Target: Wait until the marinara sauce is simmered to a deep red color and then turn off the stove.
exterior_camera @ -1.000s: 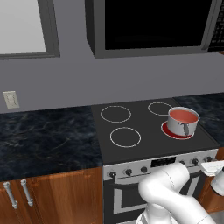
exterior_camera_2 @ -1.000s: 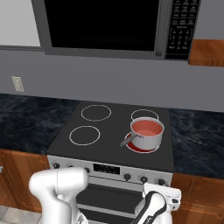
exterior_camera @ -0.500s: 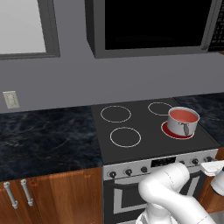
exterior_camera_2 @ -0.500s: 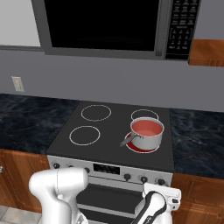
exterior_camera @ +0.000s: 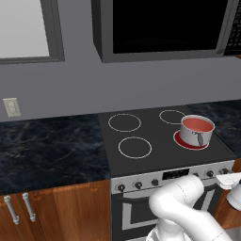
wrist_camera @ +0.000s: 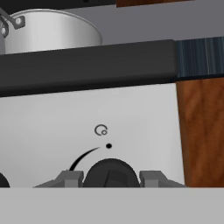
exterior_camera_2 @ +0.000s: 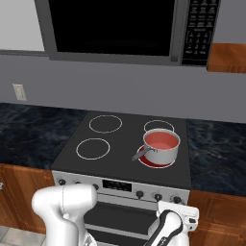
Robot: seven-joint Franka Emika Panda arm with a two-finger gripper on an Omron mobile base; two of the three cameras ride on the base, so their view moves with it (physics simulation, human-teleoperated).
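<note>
The claw (wrist_camera: 110,178) clasps a black stove knob (wrist_camera: 109,174), seemingly gripping it.

Black glass stove (exterior_camera: 160,150) between dark marbled counters (exterior_camera: 47,146), steel saucepan (exterior_camera: 196,132) on its glowing front-right burner (exterior_camera_2: 156,162).

**Grey wall, dark stone counters, wood cabinets**

A plain grey wall (exterior_camera: 70,89) runs behind the counter and carries a white wall outlet (exterior_camera: 11,107) toward the left. Above it hangs a black microwave (exterior_camera_2: 115,26) with a keypad on its right side, and a grey-framed pale panel (exterior_camera: 23,28) sits further left. Dark marbled countertops (exterior_camera: 47,146) extend on both sides. Below are reddish-brown wood cabinets (exterior_camera: 61,212) with silver bar handles (exterior_camera: 28,207). Another wood cabinet (exterior_camera_2: 228,57) hangs at upper right.
</note>
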